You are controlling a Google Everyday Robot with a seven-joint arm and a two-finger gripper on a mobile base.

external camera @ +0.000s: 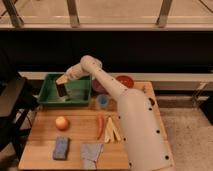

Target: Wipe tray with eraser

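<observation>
Hand (66, 79) is above the green tray (75, 103), over its left half and clenched on the eraser (61, 90), as far as I can read it. The eraser is a tan-backed block with a dark face, sitting at the very tip of my arm.

Handling: I judge it light and stiff in the back, with a soft felt face that should drag a little on the plastic instead of skating. It is not fragile. The best hold is across the narrow sides of the stiff back, up near the top, which leaves the felt clear to meet the tray floor.

Orientation: the long axis stands steeply, close to upright, with the upper tan end leaning slightly toward the tray's left wall. The dark lower end points down at the tray floor. Whether it actually touches the floor I cannot tell. To wipe with more than an edge, I would lay it flatter.

Outside the tray, on the tabletop (75, 136): a blue block (61, 148) and a grey cloth (91, 154), both well in front of the tray's front wall and not involved.
</observation>
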